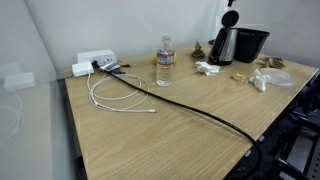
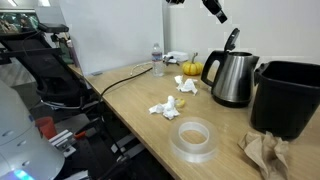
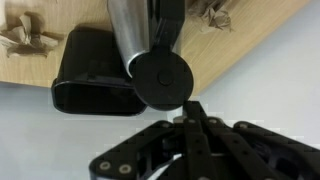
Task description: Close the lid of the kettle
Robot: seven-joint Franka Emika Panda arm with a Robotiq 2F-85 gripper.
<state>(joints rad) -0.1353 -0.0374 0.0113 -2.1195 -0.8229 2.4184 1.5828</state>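
The pale wooden counter (image 1: 150,135) spreads well below the claw (image 3: 190,110), which hangs in the air with its jaws apparently drawn together on nothing. Below the claw and off to one side stands a black rectangular plastic box (image 2: 290,95). Just beside that box is the shiny silver-steel kettle (image 2: 232,80) with its black handle, almost straight under the claw. The kettle's small round black lid (image 2: 232,40) stands upright on its hinge, open, between the claw and the kettle's mouth. In an exterior view there is clear air between lid and claw, and in the wrist view the disc sits just ahead of the fingertips.

The step in hand looks like the approach. It would go best by coming down behind the lid's outer face and pressing high on the disc with the clenched tips. A gentle push toward the mouth should swing the lid down without shoving the kettle into the box.
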